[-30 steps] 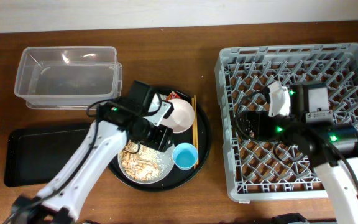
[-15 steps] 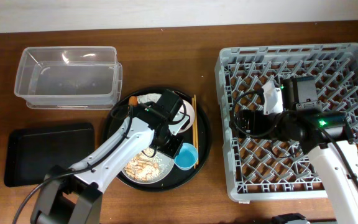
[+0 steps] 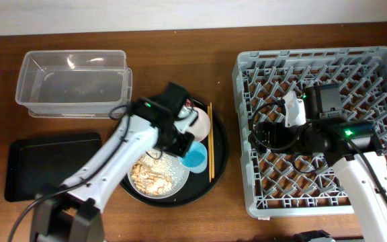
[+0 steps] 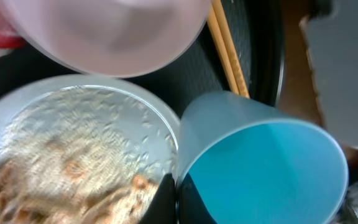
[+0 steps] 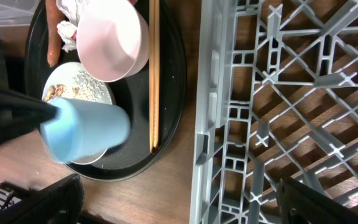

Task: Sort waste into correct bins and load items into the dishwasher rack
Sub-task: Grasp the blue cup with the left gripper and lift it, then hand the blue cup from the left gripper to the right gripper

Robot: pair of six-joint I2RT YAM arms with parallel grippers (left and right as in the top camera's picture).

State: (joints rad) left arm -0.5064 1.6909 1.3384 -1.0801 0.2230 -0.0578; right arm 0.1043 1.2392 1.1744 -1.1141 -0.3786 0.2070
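**Q:** What fills the right half of the overhead view?
**A:** The grey dishwasher rack point(image 3: 301, 56). The right gripper point(image 5: 179, 183) hangs above the rack's left edge with its jaws spread wide, holding nothing.

**Q:** And the left half?
**A:** At upper left is the clear tub point(image 3: 25, 87); at lower left, the flat black tray point(image 3: 39, 161). At centre, the round black tray point(image 3: 219, 151) carries the plate point(image 3: 175, 173) with rice scraps point(image 3: 150, 176). It also carries the bowl point(image 3: 200, 121), above the plate, and the chopsticks point(image 3: 210, 141) along its right side.

**Q:** Where is the cup?
**A:** The light-blue cup point(image 4: 260, 168) sits tilted between plate and chopsticks, just below the bowl. The left gripper point(image 4: 176, 190) is closed on it, pinching its rim.
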